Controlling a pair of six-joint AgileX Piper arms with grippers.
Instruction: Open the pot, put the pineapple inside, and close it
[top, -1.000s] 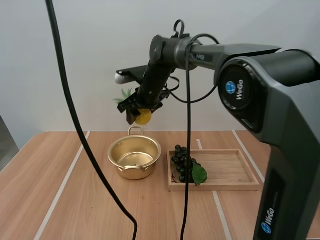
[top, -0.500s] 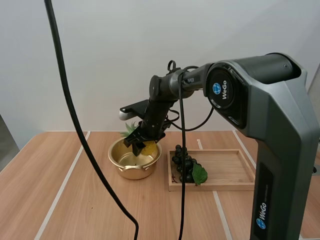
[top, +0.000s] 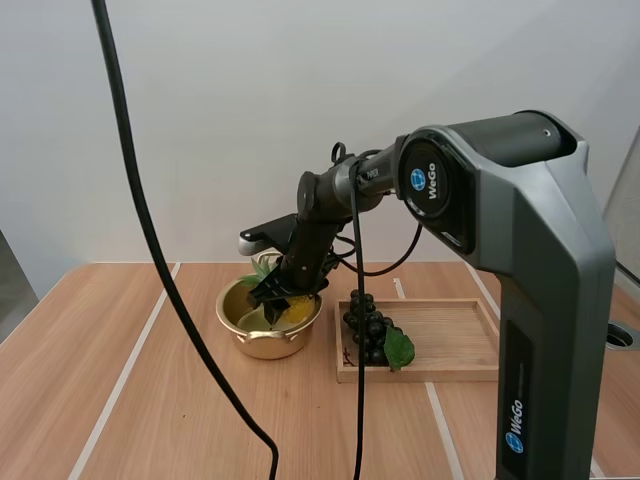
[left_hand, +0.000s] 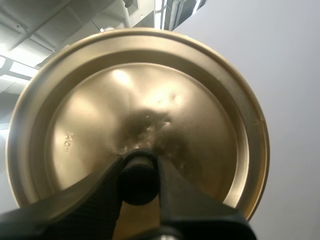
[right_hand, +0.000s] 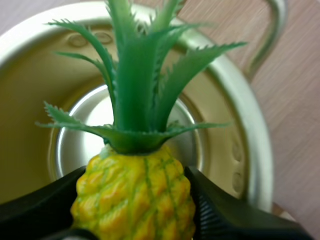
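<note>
**Pineapple: in my right claw (top: 278, 303), low in the open pot (top: 264, 344).**
My right claw is closed on the yellow body of the pineapple (right_hand: 134, 197), crown pointing ahead into the pot. I judge it light, hard and slick, so the knobbly flanks below the crown are the best hold. The rim stands close all round and the free room is upward. A tray (top: 470, 348) of grapes (top: 365, 325) sits just beside the pot on the worktop (top: 150, 400). My left claw (left_hand: 139, 186) grips the lid (left_hand: 150, 100) by its knob, clear of the pot.

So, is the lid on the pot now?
No, the pot stands open, and the left gripper holds the lid.
</note>
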